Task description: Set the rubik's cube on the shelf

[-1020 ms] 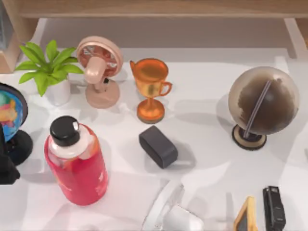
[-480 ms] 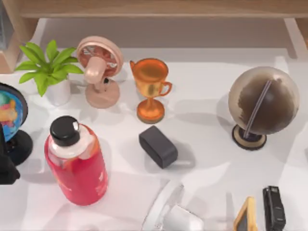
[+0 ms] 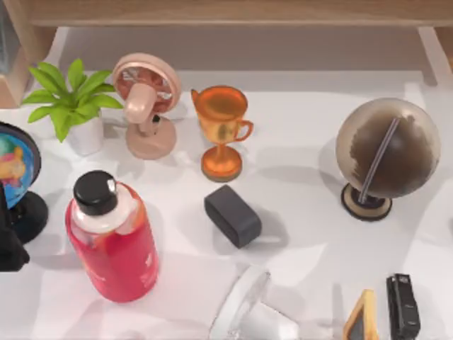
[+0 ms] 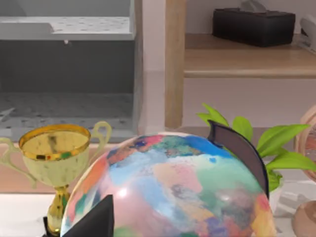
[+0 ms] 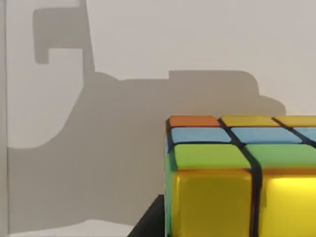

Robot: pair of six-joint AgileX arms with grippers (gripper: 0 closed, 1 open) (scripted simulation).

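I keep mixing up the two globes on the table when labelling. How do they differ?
The colourful globe sits at the table's left edge, cut off by the frame; the brown globe stands whole toward the right. The colourful globe is bright blue, pink and yellow on a black base; the brown globe is dull tan and dark brown on a wood-coloured base ringed in black. Both stand upright on round bases with an arc over the ball.

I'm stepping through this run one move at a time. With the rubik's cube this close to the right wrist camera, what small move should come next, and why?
Probably raise the right arm a little: the rubik's cube sits right at its wrist camera, and the shelf lies at the table's far edge.
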